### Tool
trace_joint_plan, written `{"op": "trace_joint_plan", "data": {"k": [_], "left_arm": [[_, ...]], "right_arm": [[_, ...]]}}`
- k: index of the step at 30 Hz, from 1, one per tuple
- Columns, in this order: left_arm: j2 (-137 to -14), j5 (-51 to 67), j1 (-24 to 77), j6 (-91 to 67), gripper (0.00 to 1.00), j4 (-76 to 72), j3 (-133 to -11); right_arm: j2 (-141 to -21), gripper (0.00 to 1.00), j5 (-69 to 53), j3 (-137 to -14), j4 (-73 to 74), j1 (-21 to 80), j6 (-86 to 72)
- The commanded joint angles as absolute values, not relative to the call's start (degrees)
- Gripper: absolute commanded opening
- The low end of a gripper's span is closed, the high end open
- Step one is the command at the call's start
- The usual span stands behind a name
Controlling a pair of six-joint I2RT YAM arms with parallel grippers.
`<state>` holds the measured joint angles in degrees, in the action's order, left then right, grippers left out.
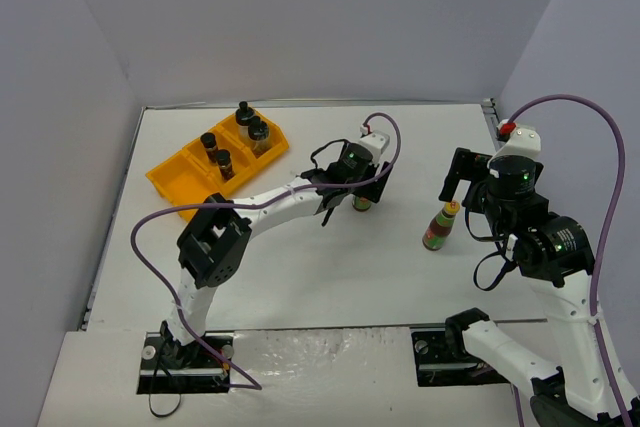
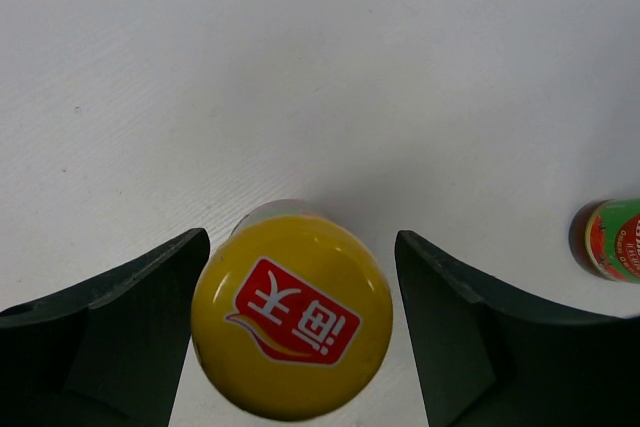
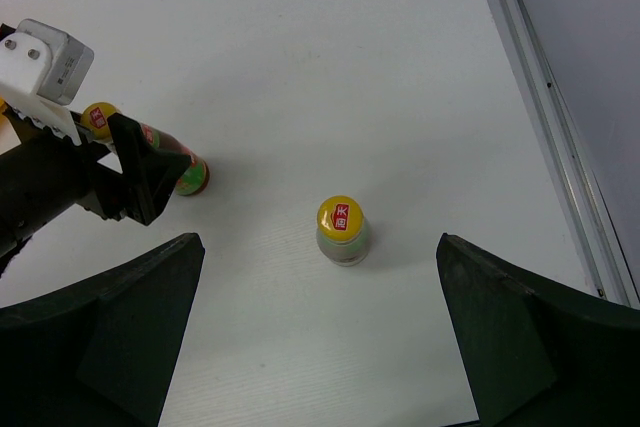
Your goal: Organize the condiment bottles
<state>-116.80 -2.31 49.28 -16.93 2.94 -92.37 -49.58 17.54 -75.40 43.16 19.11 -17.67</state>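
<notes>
A slim sauce bottle with a yellow cap (image 2: pixel 292 315) stands upright between the spread fingers of my left gripper (image 2: pixel 300 247). The left finger is close to the cap and so is the right one. In the top view this bottle (image 1: pixel 362 203) is mid-table under the left gripper (image 1: pixel 362 190). The second sauce bottle (image 1: pixel 440 227) stands free to the right and also shows in the right wrist view (image 3: pixel 342 230). My right gripper (image 3: pixel 320 242) is open and empty, above and behind it. Several black-capped jars (image 1: pixel 257 132) stand in the orange tray (image 1: pixel 170 182).
The orange tray sits at the back left, near the left wall. The left arm (image 1: pixel 270 202) stretches diagonally across the middle of the table. A rail runs along the table's right edge (image 3: pixel 545 97). Grey walls enclose the back and sides.
</notes>
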Motion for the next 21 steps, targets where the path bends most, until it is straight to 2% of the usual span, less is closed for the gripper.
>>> {"op": "trace_joint_plan", "data": {"k": [1, 6, 15, 16, 18, 21], "left_arm": [[-110.8, -2.12, 49.92, -15.75, 0.71, -3.61, -92.78], [-110.92, -2.37, 49.92, -15.67, 0.71, -4.87, -92.29], [-110.48, -3.08, 50.01, -15.47, 0.57, -7.77, -90.03], [-110.65, -3.08, 50.01, -15.47, 0.53, -7.83, -90.09], [-110.65, -3.46, 50.01, -15.57, 0.31, -8.26, -89.98], [-110.64, -3.98, 50.12, -15.62, 0.07, -8.51, -89.75]], "right_arm": [[-49.69, 1.0, 18.49, -75.59, 41.19, 18.77, -16.28], [-49.83, 1.0, 18.72, -75.41, 41.13, 18.78, -15.93], [-49.83, 1.0, 18.93, -74.62, 40.87, 18.72, -15.56], [-49.83, 1.0, 18.98, -74.62, 40.87, 18.72, -15.56], [-49.75, 1.0, 18.97, -74.71, 40.87, 18.79, -15.56], [-49.57, 1.0, 18.99, -74.7, 40.87, 18.81, -15.46]]}}
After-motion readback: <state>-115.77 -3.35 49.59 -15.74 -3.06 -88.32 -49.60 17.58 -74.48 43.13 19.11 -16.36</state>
